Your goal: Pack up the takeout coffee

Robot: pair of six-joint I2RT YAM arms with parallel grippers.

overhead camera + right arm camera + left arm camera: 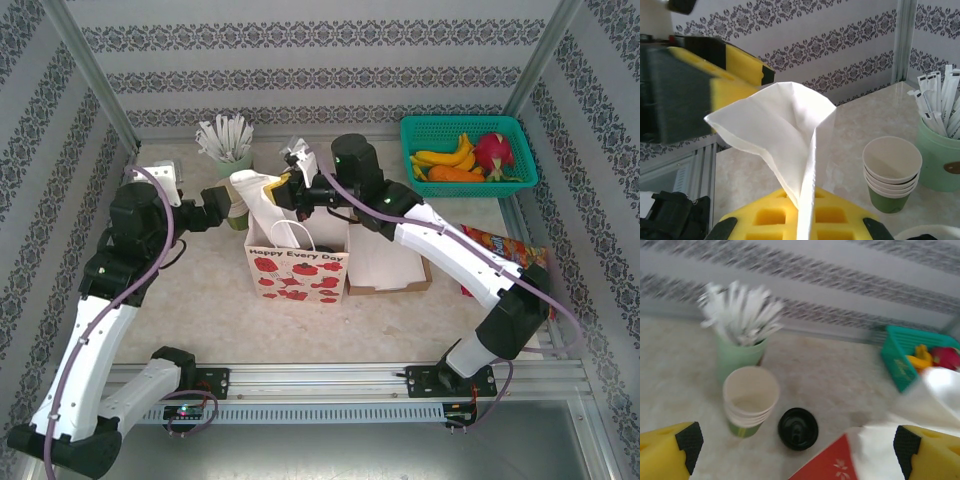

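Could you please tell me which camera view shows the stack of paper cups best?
The right wrist view: the stack of paper cups stands sharp and whole, side-on. The left wrist view looks down into it, slightly blurred. In the top external view the left arm hides part of it.

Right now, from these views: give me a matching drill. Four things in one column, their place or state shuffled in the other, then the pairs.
Things:
1. black lid
2. teal basket
3. mint-green cup
4. right hand

Place or state:
A. holds white sticks
B. shut on the white paper bag
C. flat on the table, beside the cup stack
D. holds fruit

Pairs: 1-C, 2-D, 3-A, 4-B
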